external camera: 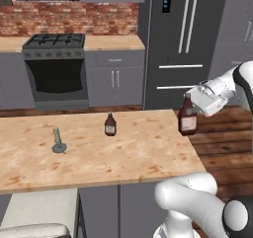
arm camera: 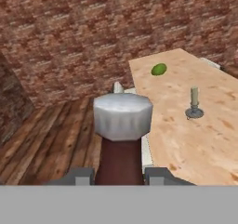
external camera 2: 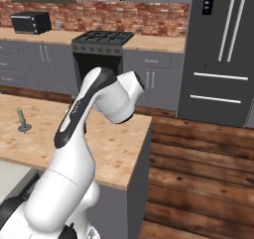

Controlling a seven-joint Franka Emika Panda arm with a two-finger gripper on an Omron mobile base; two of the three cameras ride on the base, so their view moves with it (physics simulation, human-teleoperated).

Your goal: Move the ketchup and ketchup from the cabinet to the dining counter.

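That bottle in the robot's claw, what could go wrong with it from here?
The held ketchup bottle hangs right at the dining counter's end, partly past its edge, so letting go now might drop it on the wood floor. The gripper pinches only the narrow neck, so the bottle might swing or slip. Moving inward, it could knock the other ketchup bottle.

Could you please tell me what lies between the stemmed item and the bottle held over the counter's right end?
The other ketchup bottle stands between the stemmed item and the held bottle, in the left base view.
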